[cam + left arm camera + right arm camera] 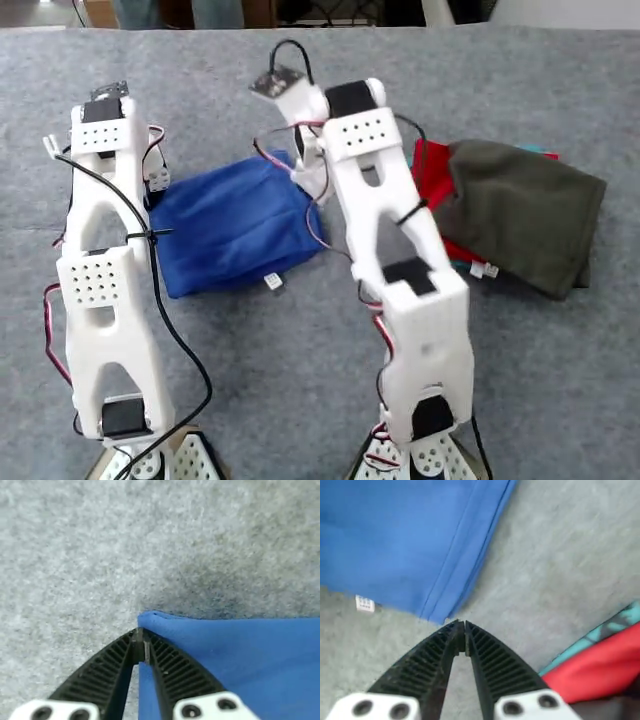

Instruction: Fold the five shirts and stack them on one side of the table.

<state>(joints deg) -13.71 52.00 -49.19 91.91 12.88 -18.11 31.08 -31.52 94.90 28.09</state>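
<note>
A folded blue shirt lies flat between the two arms. My left gripper is shut at the shirt's corner, with the cloth's edge running between its tips; in the high view it sits at the shirt's left edge. My right gripper is shut with its tips beside another corner of the shirt, and grey table shows between the fingers. From above it is at the shirt's right edge. A stack with an olive shirt over a red shirt lies to the right.
A teal shirt peeks out under the red one. White tags stick out of the blue shirt and the stack. The grey felt table spreads in front of and behind the shirts.
</note>
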